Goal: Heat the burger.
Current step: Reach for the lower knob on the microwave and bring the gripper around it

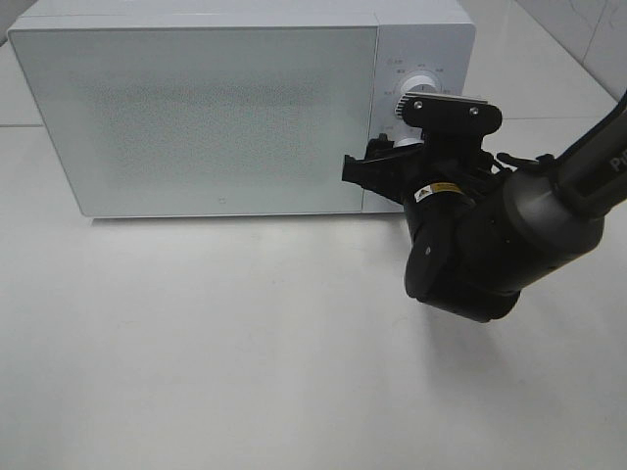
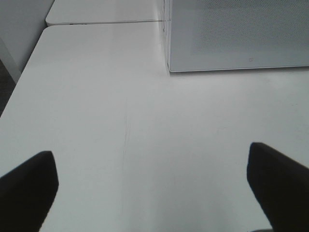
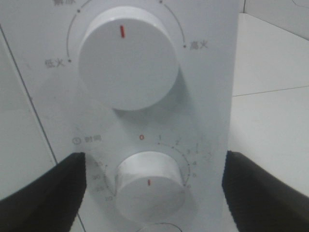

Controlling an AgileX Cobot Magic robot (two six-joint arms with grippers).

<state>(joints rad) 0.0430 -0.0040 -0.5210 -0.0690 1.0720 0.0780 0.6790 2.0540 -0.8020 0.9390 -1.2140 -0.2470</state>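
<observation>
1. The right gripper (image 3: 154, 155) faces the microwave (image 1: 421, 29), jaws apart on either side of its lower dial (image 3: 149, 186) and clear of it.
2. The left gripper (image 2: 149, 150) hangs over the worktop (image 2: 120, 96), jaws wide apart.
3. The microwave door (image 1: 196, 117) is shut; the burger shows in no view.

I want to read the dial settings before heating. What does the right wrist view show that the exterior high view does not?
Only right wrist: red marks on two round white knobs, the upper knob marked straight up, the lower timer knob between the open black fingers of the right gripper, and the printed scale numbers. Only exterior high: the white microwave with its whole closed door, and the dark right arm. Both: the control panel, the upper knob and the white table. Neither shows the burger.
</observation>
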